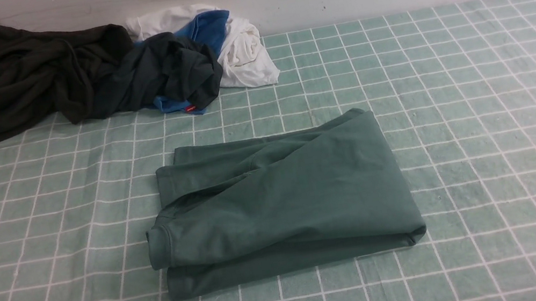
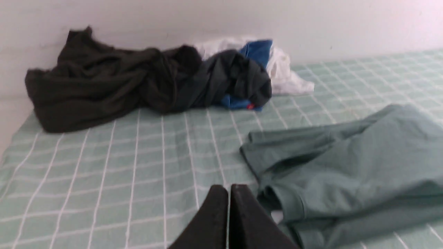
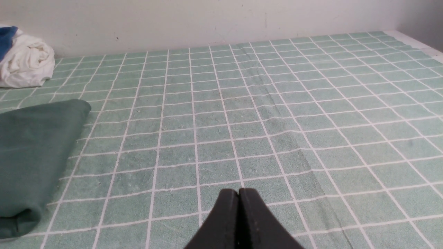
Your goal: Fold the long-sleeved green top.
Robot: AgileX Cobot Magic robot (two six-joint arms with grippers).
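The green long-sleeved top lies folded into a rough rectangle in the middle of the checked cloth, a cuffed sleeve end at its left edge. It also shows in the left wrist view and at the edge of the right wrist view. Its logo is hidden. My left gripper is shut and empty, held high and well away from the top. My right gripper is shut and empty over bare cloth, apart from the top's other side. Neither gripper shows in the front view.
A pile of clothes sits at the back left against the wall: a black-brown garment, a very dark green one, a blue one and a white one. The green checked cloth covers the table.
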